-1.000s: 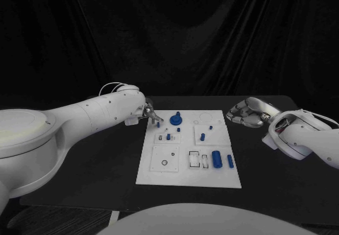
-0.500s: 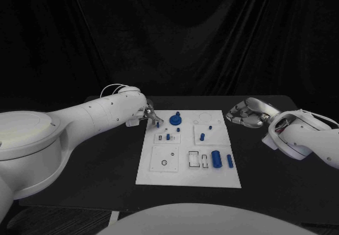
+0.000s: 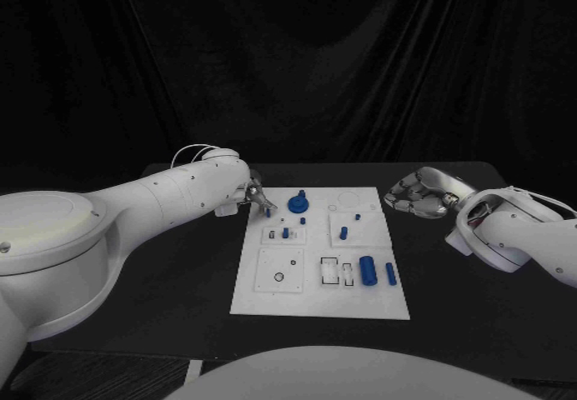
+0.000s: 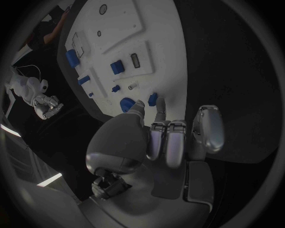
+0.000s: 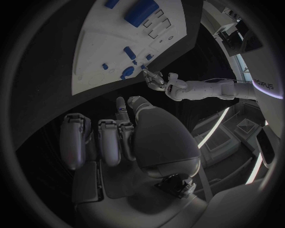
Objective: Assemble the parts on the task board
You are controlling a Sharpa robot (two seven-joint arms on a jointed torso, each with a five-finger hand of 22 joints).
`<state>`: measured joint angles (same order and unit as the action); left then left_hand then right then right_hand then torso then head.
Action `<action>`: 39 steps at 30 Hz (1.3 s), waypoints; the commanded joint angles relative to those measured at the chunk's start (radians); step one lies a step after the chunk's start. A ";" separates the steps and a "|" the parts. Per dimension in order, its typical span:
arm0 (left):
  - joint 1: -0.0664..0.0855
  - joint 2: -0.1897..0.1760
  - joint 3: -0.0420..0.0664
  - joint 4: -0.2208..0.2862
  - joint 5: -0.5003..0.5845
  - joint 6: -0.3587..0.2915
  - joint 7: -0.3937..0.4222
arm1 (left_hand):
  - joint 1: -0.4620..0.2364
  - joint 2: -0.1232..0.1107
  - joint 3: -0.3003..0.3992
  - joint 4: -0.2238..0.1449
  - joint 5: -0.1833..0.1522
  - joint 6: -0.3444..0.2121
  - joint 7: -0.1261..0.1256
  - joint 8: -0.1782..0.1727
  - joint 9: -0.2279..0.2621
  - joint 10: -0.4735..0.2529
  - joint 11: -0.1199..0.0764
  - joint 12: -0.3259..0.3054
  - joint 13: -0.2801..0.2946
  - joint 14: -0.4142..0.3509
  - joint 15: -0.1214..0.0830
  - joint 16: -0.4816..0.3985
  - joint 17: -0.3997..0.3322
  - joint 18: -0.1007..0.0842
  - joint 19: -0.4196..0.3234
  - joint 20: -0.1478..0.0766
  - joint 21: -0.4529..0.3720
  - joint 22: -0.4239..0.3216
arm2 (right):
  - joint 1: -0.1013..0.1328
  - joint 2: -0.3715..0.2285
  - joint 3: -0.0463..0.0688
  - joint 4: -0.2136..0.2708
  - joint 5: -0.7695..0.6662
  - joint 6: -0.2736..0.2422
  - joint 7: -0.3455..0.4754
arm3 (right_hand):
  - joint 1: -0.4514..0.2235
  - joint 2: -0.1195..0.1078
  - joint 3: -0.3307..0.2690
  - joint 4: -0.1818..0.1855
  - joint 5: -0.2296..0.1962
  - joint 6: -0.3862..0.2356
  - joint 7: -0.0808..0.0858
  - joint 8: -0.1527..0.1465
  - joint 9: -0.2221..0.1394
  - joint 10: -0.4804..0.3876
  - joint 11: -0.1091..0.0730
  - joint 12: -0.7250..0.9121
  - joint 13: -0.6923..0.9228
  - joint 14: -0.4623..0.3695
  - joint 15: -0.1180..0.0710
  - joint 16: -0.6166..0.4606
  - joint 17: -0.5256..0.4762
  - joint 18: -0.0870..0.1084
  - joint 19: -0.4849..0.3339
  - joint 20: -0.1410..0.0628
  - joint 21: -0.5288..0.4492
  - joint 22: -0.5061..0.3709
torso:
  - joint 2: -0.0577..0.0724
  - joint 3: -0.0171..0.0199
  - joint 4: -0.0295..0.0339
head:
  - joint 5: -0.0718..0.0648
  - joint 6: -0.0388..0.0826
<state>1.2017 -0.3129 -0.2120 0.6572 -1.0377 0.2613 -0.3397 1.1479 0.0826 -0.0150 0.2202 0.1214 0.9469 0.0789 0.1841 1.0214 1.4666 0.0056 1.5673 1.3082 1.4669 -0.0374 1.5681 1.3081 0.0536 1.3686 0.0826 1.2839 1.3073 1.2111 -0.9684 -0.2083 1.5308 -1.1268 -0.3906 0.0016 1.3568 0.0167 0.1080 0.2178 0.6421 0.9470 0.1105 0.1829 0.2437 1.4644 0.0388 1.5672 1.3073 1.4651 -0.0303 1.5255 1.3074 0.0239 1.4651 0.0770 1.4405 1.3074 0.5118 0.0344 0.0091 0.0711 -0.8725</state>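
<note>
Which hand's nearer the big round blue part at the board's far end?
Left. The left hand is at the board's far-left corner beside the round blue part; the right hand hovers off the board's right edge.

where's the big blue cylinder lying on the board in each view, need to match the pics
Head view: the big blue cylinder lies on the task board, toward its near right corner, beside a slimmer blue piece.
Left wrist view: the cylinder lies at the board's edge farthest from the left hand.
Right wrist view: the cylinder lies far from the right hand.
Shared landmark: the empty rectangular slots next to it.
</note>
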 commanded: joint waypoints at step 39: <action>-0.017 0.009 0.001 -0.018 0.000 -0.009 0.044 | 0.098 -0.016 0.212 -0.150 0.249 0.022 -0.010 -0.049 -0.019 0.104 -0.002 0.003 0.263 0.104 0.000 0.003 0.263 0.020 -0.015 -0.007 -0.011 0.166 | -0.005 0.001 0.001 0.000 -0.001 0.015 -0.020 | 0.008 -0.001 0.011 -0.002 0.005 0.002 0.003 0.004 0.001 0.106 -0.004 0.004 0.263 0.087 -0.005 0.000 0.174 0.014 0.037 -0.004 -0.011 0.212 | -0.001 0.0005 0.0006 | -0.005 0.000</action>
<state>1.1867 -0.3033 -0.2119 0.6362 -1.0380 0.2531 -0.3173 1.2467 0.0748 0.1893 0.0750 0.3635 0.9614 0.0718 0.1389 0.9982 1.4665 0.0055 1.5673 1.3082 1.4669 -0.0375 1.5681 1.3077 0.0698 1.3615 0.0754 1.2760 1.3079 1.2086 -0.9677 -0.2083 1.5305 -1.1266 -0.3837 -0.0013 1.3568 0.0167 0.1136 0.2179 0.6421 0.9469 0.1105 0.1829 0.2435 1.4643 0.0388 1.5672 1.3077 1.4650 -0.0303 1.5255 1.3074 0.0238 1.4651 0.0770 1.4366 1.3080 0.5111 0.0348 0.0093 0.0647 -0.8725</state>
